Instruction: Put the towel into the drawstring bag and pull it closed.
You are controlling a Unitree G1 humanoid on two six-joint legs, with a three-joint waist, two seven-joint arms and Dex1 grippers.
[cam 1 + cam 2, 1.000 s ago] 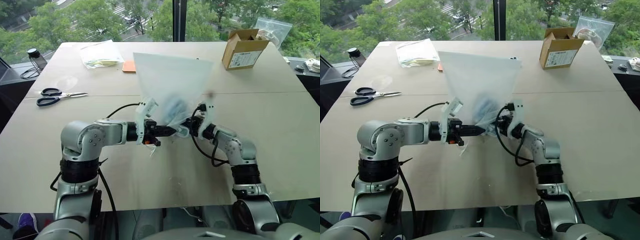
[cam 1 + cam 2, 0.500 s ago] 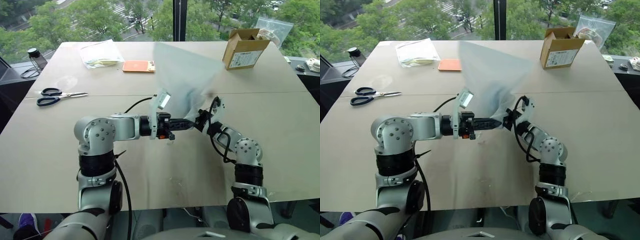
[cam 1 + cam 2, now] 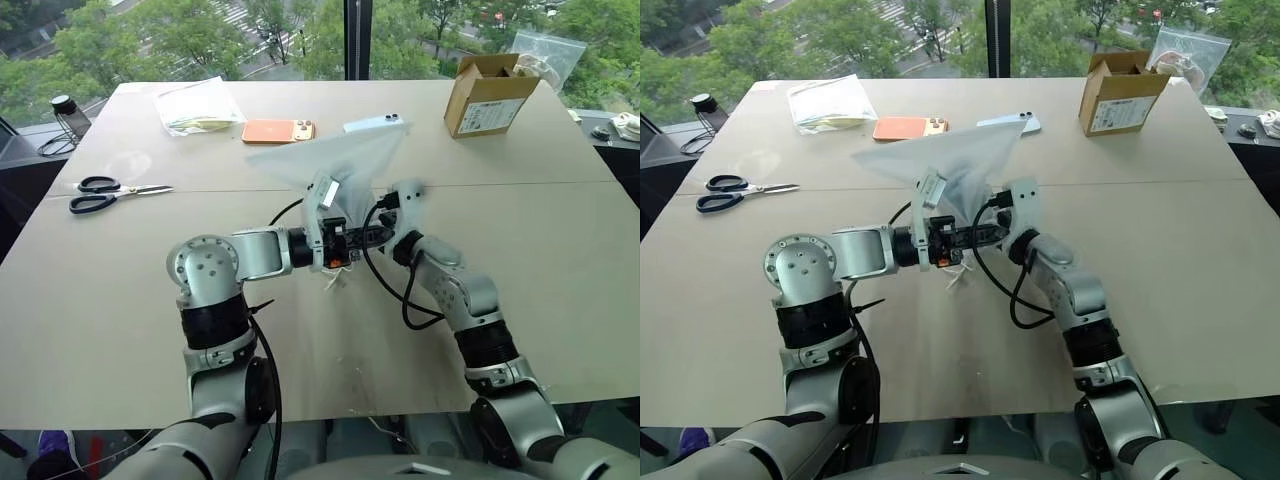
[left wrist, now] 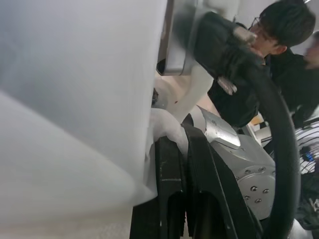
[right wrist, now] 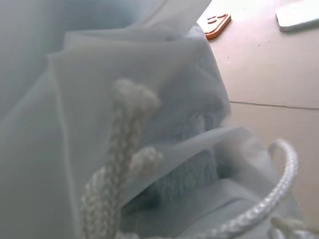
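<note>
The white translucent drawstring bag (image 3: 335,165) hangs above the middle of the table, its body fanning up and back from a bunched mouth. My left gripper (image 3: 362,238) reaches in from the left and is shut on that mouth; its black fingers (image 4: 168,174) pinch white fabric. My right gripper (image 3: 390,224) meets the mouth from the right, and white cords (image 5: 124,149) run up from it. Through the fabric the light blue towel (image 5: 192,149) shows inside the bag. A loose cord end (image 3: 335,283) dangles below the left gripper.
Behind the bag lie an orange phone (image 3: 278,130) and a pale blue phone (image 3: 378,123). Scissors (image 3: 105,193) lie at the left, a clear plastic bag (image 3: 200,107) at the far left, a cardboard box (image 3: 488,97) at the far right. A person (image 4: 279,55) stands nearby.
Both grippers have come closer together and risen a little. The bag's body has tipped from upright to leaning back and left, uncovering the two phones behind it.
</note>
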